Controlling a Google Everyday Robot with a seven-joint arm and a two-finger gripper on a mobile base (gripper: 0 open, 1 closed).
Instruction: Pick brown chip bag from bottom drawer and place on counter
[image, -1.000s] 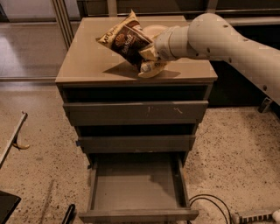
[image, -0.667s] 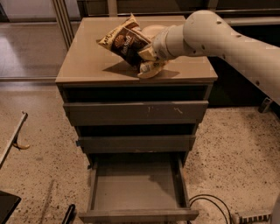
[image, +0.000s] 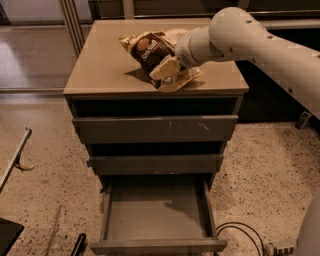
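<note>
The brown chip bag, dark brown with cream edges and a round logo, rests tilted on the counter, its lower end touching the beige top near the front right. My gripper is open at the bag's lower right part, with the white arm reaching in from the right. The bottom drawer is pulled open below and its tray holds nothing.
The two upper drawers are closed or nearly closed. A black cable lies on the speckled floor at the right of the cabinet. A metal rail stands at the left. Dark cabinets stand behind at the right.
The bag has shifted slightly forward and down on the counter; the bag's lower end now rests on the top. The drawer has not moved.
</note>
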